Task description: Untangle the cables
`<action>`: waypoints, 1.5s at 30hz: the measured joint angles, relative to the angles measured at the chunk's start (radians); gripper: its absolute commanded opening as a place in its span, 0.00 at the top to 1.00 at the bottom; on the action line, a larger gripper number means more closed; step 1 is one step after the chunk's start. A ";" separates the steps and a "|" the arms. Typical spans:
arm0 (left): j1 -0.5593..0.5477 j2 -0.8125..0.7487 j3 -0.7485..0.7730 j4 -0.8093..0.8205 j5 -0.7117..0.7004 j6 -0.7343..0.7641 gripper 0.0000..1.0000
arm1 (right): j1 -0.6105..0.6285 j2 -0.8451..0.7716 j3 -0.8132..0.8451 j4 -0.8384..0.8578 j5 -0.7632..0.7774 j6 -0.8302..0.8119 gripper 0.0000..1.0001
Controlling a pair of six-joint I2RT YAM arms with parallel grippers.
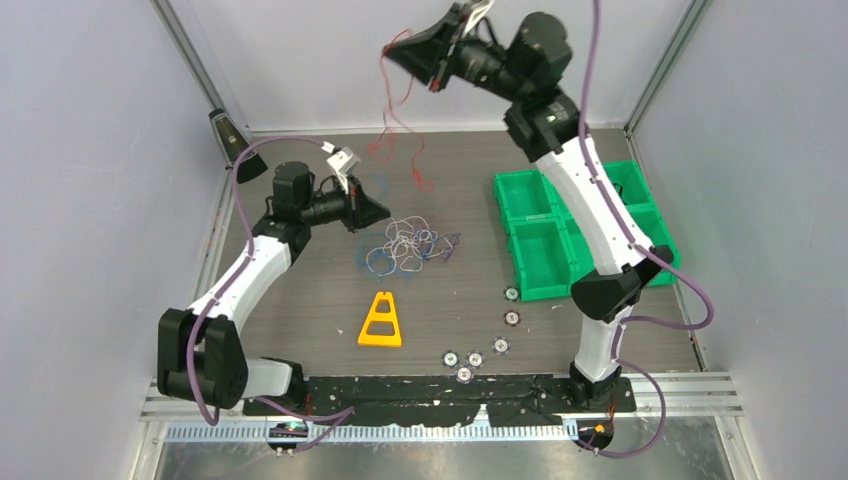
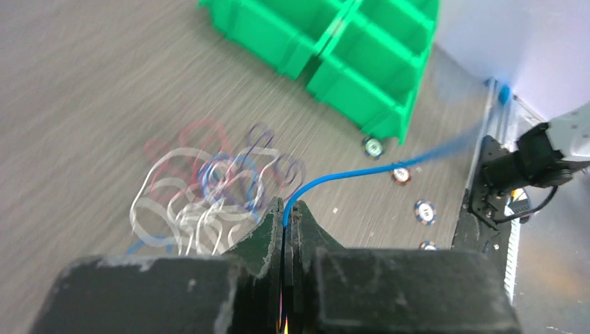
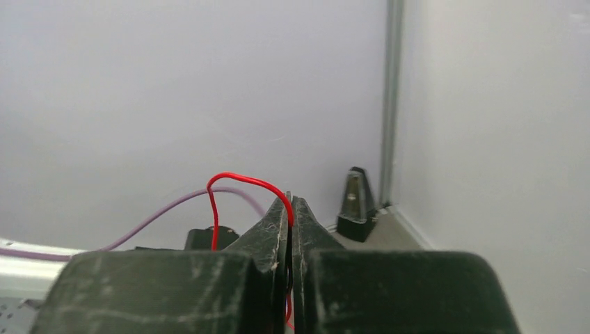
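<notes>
Your right tool is raised high over the far edge of the desk. Its jaws are pressed together on a red cable. In the right wrist view the cable arches out of the closed tips in a loop. From above, it hangs down with its lower end trailing on the desk near the far edge. It looks apart from the main bundle, so I'd judge that strand is freed or nearly so, though the wire is too thin for me to be sure nothing clings to it.

Your left tool is held well above the desk, just left of the bundle, clamped shut on a blue cable. The cable curves away toward the right side, but it is blurred and I can't follow where it ends or whether it is clear of the rest.

The bulk of the work is left. White, blue and some reddish loops lie heaped over one another in the middle of the desk. You have one strand about out and one in hand, and the white ones are untouched. The green bins by the right edge show no cables in them.
</notes>
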 measured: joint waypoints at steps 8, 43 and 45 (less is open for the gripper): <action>0.140 0.094 -0.005 -0.322 -0.105 0.125 1.00 | -0.322 -0.131 -0.107 -0.092 0.024 -0.006 0.95; 0.136 0.129 0.221 -0.565 -0.278 0.221 0.10 | -0.830 -0.157 -0.784 -0.274 0.106 -0.554 0.94; 0.136 0.129 0.222 -0.568 -0.278 0.221 0.10 | -0.839 -0.157 -0.824 -0.267 0.115 -0.588 0.95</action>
